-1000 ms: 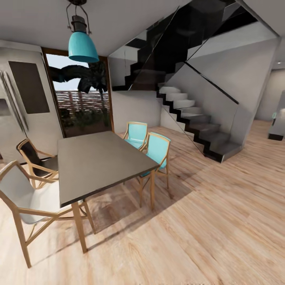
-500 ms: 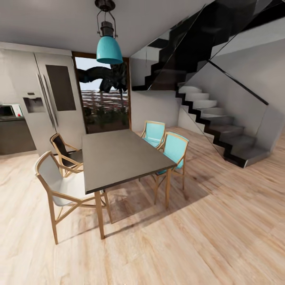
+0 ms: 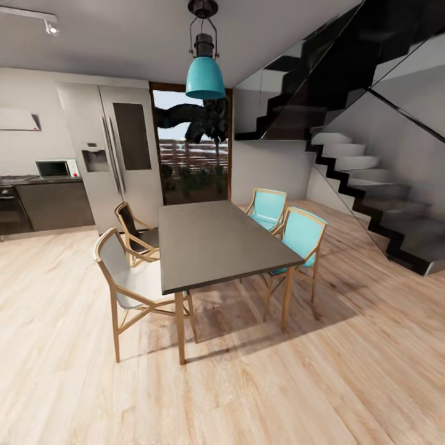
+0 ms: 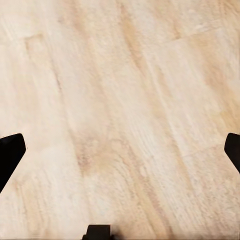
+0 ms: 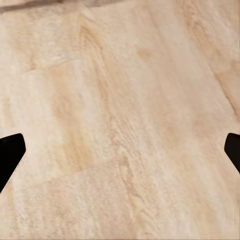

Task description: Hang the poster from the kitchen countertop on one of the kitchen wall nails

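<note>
A: Looking across a dark dining table (image 3: 216,244) with two teal chairs (image 3: 303,238), a teal pendant lamp (image 3: 204,77) above, stairs (image 3: 371,198) off to one side, fridge (image 3: 120,151) behind.

B: Tools?

A: Left tool (image 4: 120,150) and right tool (image 5: 120,150) both spread wide, nothing held, pale wood floor (image 3: 346,371) under each.

B: Poster?

A: Can't tell where it is.

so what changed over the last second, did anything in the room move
Only the camera: the view swung left, bringing the fridge and a microwave into sight. The dining table, chairs and lamp kept their places. Both grippers' fingers hang open over wood floor.
</note>
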Available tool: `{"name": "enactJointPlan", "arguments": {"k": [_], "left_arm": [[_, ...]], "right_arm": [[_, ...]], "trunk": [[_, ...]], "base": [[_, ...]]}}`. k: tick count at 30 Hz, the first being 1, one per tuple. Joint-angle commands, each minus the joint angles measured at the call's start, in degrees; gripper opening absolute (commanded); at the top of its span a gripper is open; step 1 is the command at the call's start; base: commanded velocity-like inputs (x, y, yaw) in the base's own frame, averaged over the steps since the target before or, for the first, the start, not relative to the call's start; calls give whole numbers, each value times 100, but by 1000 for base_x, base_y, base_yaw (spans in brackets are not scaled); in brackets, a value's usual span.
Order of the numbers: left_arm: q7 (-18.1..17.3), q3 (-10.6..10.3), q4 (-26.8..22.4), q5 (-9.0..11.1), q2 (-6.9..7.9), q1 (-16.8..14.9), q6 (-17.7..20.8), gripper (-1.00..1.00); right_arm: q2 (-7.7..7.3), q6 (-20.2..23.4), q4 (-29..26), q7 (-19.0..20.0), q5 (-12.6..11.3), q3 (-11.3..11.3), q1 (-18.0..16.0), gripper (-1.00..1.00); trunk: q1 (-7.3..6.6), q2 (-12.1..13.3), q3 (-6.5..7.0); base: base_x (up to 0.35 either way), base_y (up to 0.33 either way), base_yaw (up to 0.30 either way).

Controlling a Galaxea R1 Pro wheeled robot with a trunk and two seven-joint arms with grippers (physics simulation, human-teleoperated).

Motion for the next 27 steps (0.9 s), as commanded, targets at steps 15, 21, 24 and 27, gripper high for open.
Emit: {"name": "enactJointPlan", "arguments": {"k": [15,21,24,27], "left_arm": [[-1,10,-7,-2,-3,2,0,100],[-1,10,-7,-2,-3,2,3,100],[-1,10,-7,-2,-3,2,6,100],[-1,10,-7,0,-3,2,7,100]], "right_arm": [[-4,-138,155,5,7,12,-2,100],[-4,-193,168,3,10,12,-2,100],[-4,-198,169,4,9,13,-2,100],[-4,-200,169,4,12,13,-2,100]], "trunk": [[0,-3,-38],[0,-3,-54],[0,-3,-62],[0,-3,-70]], "base": [[94,174,191],[140,271,260],[140,273,263],[138,274,263]]}}
